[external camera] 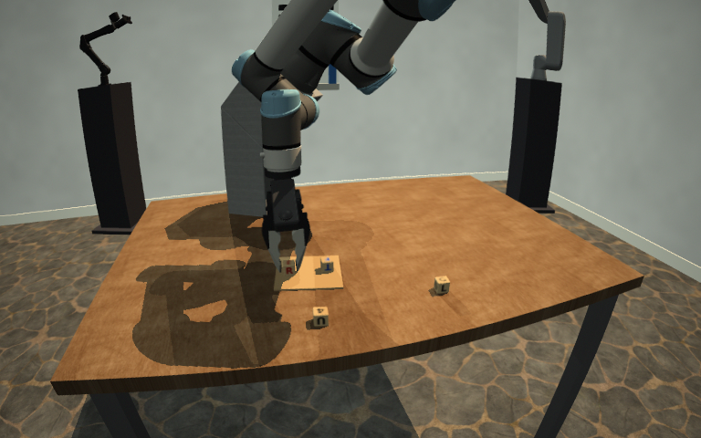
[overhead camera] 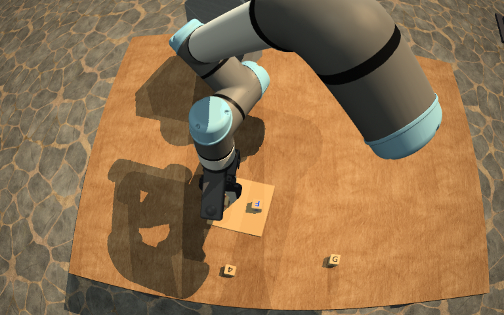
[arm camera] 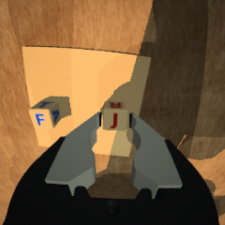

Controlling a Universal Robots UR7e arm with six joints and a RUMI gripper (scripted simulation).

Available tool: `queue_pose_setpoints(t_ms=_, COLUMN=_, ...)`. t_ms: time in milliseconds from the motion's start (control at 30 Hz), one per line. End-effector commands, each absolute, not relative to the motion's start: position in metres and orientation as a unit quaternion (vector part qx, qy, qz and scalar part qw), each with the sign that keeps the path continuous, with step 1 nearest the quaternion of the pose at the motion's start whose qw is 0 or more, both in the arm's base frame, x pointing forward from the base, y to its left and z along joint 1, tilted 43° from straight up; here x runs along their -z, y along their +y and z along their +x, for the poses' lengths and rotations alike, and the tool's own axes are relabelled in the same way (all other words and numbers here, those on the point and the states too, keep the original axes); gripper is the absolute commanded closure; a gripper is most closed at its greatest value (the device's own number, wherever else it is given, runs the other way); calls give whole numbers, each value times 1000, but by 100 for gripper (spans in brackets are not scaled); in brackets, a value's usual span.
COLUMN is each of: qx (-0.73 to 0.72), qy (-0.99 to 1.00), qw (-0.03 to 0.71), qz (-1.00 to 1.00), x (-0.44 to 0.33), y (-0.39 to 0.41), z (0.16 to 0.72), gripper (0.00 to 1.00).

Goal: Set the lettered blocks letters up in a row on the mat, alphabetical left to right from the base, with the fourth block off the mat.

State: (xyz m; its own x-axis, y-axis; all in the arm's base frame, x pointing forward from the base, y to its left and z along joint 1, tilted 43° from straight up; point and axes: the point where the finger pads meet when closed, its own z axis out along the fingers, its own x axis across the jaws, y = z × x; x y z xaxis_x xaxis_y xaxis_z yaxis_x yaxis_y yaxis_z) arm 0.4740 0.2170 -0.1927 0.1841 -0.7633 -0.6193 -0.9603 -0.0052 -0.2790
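Observation:
The J block (arm camera: 114, 120) (external camera: 288, 270) stands on the mat (overhead camera: 241, 225) (external camera: 315, 282) (arm camera: 56, 70), its red J on top and upright from the base side. My gripper (arm camera: 115, 113) (external camera: 289, 264) is slightly open around it, with a narrow gap at each side. In the top view the gripper body mostly hides this block. The F block (overhead camera: 256, 203) (external camera: 326, 266) (arm camera: 39, 119) stands on the mat to the left seen from the base, well apart, F up and upright from there. The G block (overhead camera: 334, 260) (external camera: 442, 286) is off the mat, G upside down from the base.
The fourth block (overhead camera: 230, 270) (external camera: 320, 318), with a 4 on top, stands off the mat on the side away from the base. The arm's shadow covers part of the mat. The curved table edge (external camera: 361, 356) lies beyond the 4 and G blocks.

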Motion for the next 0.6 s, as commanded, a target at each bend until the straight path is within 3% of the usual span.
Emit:
queue_pose_setpoints(t_ms=0, qx=-147, qy=621, qw=334, qz=-694, x=193, y=217, z=475, gripper=75)
queue_pose_setpoints(t_ms=567, qx=-147, qy=622, qw=333, qz=-693, x=188, y=213, z=473, gripper=75)
